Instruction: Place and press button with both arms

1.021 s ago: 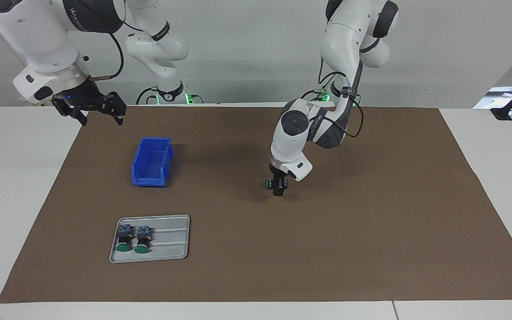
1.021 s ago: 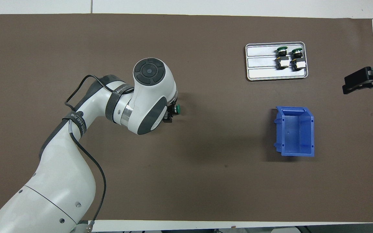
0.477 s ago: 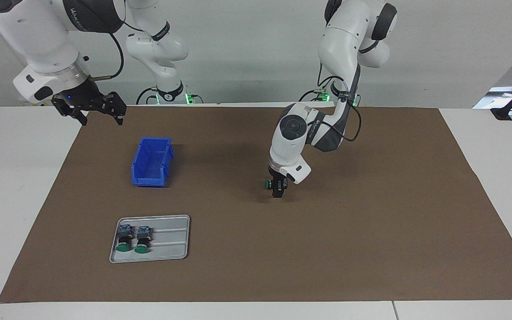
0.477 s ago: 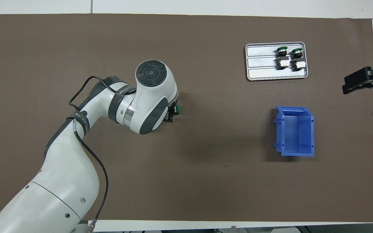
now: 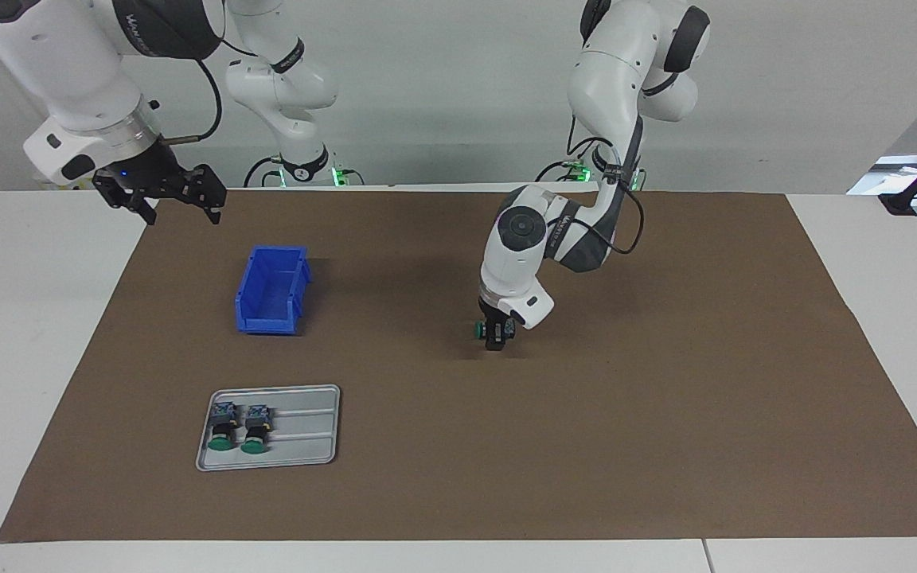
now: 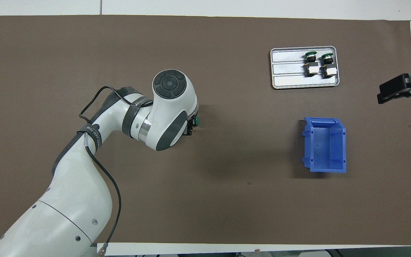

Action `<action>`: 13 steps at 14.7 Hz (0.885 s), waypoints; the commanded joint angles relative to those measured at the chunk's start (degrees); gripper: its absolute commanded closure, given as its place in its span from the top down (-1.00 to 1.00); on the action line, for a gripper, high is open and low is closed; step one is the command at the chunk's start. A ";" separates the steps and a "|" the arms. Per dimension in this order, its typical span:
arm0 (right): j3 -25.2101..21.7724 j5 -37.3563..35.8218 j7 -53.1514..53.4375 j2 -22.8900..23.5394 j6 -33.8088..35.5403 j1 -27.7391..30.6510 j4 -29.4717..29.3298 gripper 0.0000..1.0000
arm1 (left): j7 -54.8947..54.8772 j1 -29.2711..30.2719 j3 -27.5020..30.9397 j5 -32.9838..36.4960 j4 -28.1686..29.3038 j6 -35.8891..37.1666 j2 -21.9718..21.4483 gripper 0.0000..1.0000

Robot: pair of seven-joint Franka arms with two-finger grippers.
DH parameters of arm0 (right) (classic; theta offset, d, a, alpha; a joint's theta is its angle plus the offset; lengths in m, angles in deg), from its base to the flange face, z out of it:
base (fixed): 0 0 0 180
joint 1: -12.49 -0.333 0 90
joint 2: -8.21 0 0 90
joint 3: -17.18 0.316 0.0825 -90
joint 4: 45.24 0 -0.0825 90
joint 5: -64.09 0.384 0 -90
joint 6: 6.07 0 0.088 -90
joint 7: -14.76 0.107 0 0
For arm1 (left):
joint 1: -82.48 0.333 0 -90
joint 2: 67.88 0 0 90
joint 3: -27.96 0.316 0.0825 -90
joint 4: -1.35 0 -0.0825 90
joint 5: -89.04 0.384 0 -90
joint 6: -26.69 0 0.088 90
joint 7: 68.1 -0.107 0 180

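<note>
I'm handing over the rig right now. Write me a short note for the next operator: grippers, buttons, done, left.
Left gripper: closing on a button, low over the middle of the brown mat, green cap sideways toward the right arm's end.
Right gripper: waiting, raised over the mat's edge near the blue bin.
Two more buttons lie side by side in the grey tray, farther from the robots than the bin.
Done: one button reached.
Left: pick it up, set it down, press it; the bin looks empty.
</note>
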State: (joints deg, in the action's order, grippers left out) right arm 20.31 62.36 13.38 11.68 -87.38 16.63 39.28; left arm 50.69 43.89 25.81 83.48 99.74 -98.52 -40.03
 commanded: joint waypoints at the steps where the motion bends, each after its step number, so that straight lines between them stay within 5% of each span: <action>1: 0.57 -0.03 -0.99 -1.36 -0.87 0.78 1.78 0.97 | 0.65 -1.05 0.65 -0.24 1.89 -2.06 -0.51 0.22; 13: 0.57 -0.03 -0.99 -1.36 -0.87 0.78 1.78 0.97 | 0.04 -0.44 0.74 -0.24 -0.48 -0.22 -1.13 -0.86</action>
State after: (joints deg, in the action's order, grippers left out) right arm 20.31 62.37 13.38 11.68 -87.38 16.63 39.28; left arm 50.75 43.65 25.90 83.48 99.72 -99.39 -40.14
